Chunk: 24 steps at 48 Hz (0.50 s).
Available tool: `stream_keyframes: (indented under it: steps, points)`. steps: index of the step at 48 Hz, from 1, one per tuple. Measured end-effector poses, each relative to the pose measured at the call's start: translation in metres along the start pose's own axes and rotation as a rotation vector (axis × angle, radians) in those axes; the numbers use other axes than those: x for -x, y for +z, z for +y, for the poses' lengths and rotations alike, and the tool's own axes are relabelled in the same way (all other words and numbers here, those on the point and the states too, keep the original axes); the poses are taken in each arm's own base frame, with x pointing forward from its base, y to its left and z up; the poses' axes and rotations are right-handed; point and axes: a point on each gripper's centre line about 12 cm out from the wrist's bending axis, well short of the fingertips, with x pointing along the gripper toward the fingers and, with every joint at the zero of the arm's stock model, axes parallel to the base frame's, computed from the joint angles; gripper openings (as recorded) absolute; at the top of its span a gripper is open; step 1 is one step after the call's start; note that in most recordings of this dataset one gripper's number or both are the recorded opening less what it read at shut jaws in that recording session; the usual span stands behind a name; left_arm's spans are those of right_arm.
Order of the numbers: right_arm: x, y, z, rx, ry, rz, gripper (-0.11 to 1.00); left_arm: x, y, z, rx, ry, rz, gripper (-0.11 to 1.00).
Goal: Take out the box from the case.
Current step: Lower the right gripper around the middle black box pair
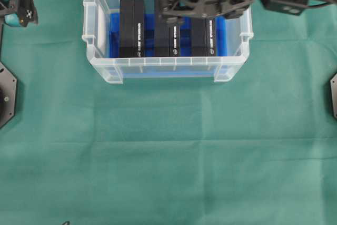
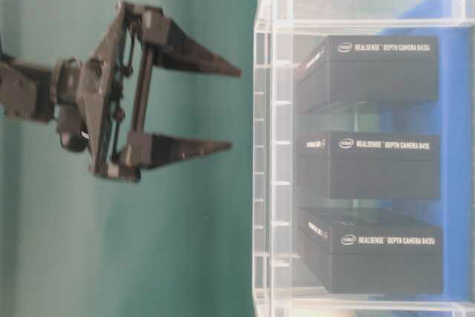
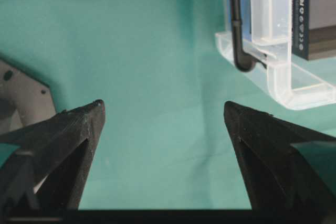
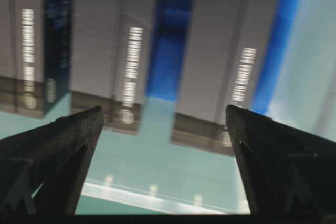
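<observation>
The case point(image 1: 168, 62) is a clear plastic bin with a blue lining, at the top middle of the green cloth. Three black boxes stand on edge inside it: left point(image 1: 131, 27), middle point(image 1: 167, 39) and right point(image 1: 202, 38). My right gripper point(image 1: 176, 5) hovers over the case with its fingers pointing down. In the table-level view the right gripper point(image 2: 236, 108) is open, its tips just outside the case rim point(image 2: 263, 183), touching no box point(image 2: 367, 72). My left gripper point(image 1: 23, 9) is off at the far left, open point(image 3: 163, 103) over bare cloth, with a case corner point(image 3: 278, 77) ahead.
Black arm mounts sit at the left edge point(image 1: 6, 93) and right edge point(image 1: 333, 96) of the table. Green cloth point(image 1: 168, 156) covers the whole area in front of the case. A grey base plate point(image 3: 21, 98) shows beside the left gripper.
</observation>
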Motion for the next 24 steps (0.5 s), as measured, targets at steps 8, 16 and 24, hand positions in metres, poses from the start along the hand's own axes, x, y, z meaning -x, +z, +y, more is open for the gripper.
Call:
stream_keyframes:
  steps: [8,16,24]
  points:
    - [-0.009,-0.002,0.016,0.003,0.008,0.008,0.94,0.000,0.000,0.000,-0.002,0.000,0.000,0.93]
    - [-0.017,0.000,0.029,0.006,0.024,0.005,0.94,0.000,0.000,0.000,-0.001,-0.001,-0.001,0.93]
    - [-0.024,0.002,0.039,0.005,0.039,0.001,0.94,0.001,-0.001,0.000,-0.009,-0.004,-0.002,0.93]
